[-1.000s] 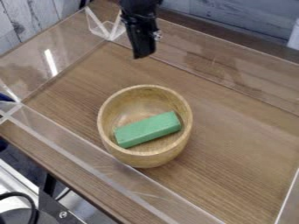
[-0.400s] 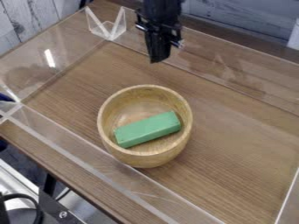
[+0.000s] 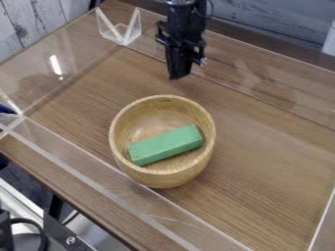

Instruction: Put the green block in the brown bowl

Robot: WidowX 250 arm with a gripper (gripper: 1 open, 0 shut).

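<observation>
Robot gripper (image 3: pixel 179 71) points straight down, jaws pressed together.
The green block (image 3: pixel 167 146) lies inside the brown bowl (image 3: pixel 125 116).

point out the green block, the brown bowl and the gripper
green block (image 3: pixel 167 145), camera view, middle of its top face
brown bowl (image 3: pixel 125 113), camera view, left rim
gripper (image 3: pixel 179 71), camera view, between its fingertips

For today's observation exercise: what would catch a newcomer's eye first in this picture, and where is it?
A flat bright green block lies inside the round light-brown wooden bowl in the middle of the wooden table. Behind the bowl, a black gripper points down at the tabletop with its jaws shut, holding nothing. Clear plastic walls frame the table.
</observation>
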